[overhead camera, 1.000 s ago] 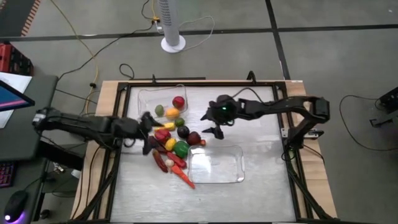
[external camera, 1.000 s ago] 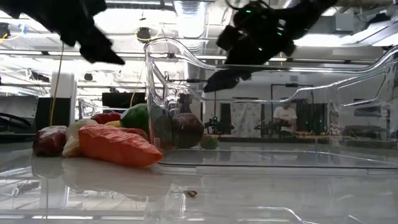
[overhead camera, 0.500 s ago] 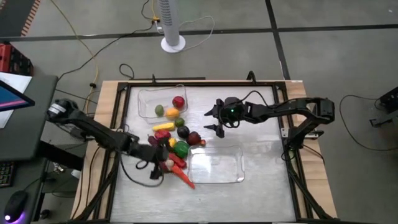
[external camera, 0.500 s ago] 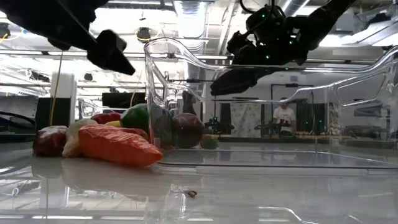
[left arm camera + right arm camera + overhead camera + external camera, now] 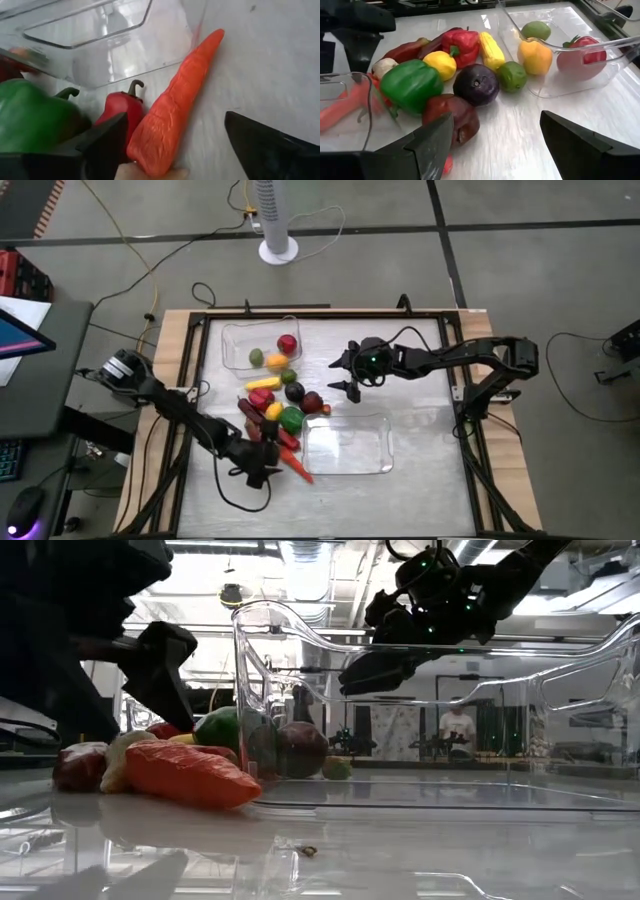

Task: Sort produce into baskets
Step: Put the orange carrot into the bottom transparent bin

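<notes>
- Left gripper [image 5: 262, 472] sits low at the near-left of the pale table top [image 5: 420, 450], its two dark fingers [image 5: 102, 142] spread apart on either side of the thick end of the long orange toy carrot [image 5: 175, 112]; nothing is clamped between them
- The carrot lies flat, its tip pointing at the corner of the near clear plastic rectangular tray [image 5: 345, 445], which holds no produce
- Just beside the carrot are a red toy pepper with a dark curled stem [image 5: 120, 107] and a green toy bell pepper [image 5: 30, 117]
- The rest of the loose pile lies between the two trays: a yellow lemon-shaped piece [image 5: 440, 64], a red bell pepper [image 5: 461, 44], a yellow corn cob [image 5: 491, 50], a dark purple round piece [image 5: 476, 84], a small green lime [image 5: 511, 75] and a dark red piece [image 5: 455, 116]
- The far clear tray [image 5: 235, 340] holds an orange-yellow pepper [image 5: 535, 56], a green round piece [image 5: 536, 30] and a red round fruit [image 5: 580, 56]
- Right gripper [image 5: 345, 375] hangs above the table to the right of the pile, jaws apart and holding nothing
</notes>
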`<act>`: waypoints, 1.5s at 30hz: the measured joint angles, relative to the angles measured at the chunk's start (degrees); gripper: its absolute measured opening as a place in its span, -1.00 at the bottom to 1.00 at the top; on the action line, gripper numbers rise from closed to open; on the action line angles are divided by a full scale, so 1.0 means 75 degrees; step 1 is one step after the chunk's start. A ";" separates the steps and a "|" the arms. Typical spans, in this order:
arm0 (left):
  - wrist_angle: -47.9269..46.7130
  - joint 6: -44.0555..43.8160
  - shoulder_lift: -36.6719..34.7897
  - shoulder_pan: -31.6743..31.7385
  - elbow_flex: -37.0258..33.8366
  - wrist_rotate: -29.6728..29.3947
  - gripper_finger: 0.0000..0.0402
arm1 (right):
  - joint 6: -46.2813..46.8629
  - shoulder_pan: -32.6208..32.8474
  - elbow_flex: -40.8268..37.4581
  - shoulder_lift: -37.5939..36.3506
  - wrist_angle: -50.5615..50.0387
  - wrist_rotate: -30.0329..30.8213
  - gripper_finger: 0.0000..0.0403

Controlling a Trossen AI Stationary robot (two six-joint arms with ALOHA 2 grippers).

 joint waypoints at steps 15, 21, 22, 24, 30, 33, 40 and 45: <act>-0.0119 0.0341 0.0635 0.0047 0.0131 -0.0536 0.21 | 0.0000 -0.0003 0.0003 0.0000 0.0034 0.0023 0.61; -0.0715 0.0239 0.0138 0.0050 0.0131 -0.0457 -0.05 | 0.0079 0.0000 0.0006 0.0000 0.0028 0.0023 0.61; -0.0804 0.0191 0.0066 0.0050 0.0128 -0.0382 -0.10 | 0.0082 0.0009 0.0006 0.0000 0.0028 0.0023 0.61; -0.0883 0.0150 -0.0008 0.0061 0.0128 -0.0223 -0.21 | 0.0108 0.0040 0.0006 0.0000 0.0031 0.0026 0.61; -0.0884 0.0302 -0.0016 0.0067 0.0128 -0.0059 -0.44 | 0.0105 0.0047 0.0006 0.0000 0.0031 0.0026 0.61; -0.0859 0.0307 -0.0016 0.0067 0.0128 -0.0106 -0.46 | 0.0080 0.0047 0.0006 0.0000 0.0030 0.0026 0.61; -0.0844 0.0264 -0.0016 0.0067 0.0125 -0.0282 -0.25 | 0.0082 0.0047 0.0006 0.0000 0.0028 0.0024 0.61; -0.0833 0.0061 -0.0016 0.0067 0.0125 -0.0048 0.07 | 0.0079 0.0047 0.0006 0.0000 0.0031 0.0026 0.61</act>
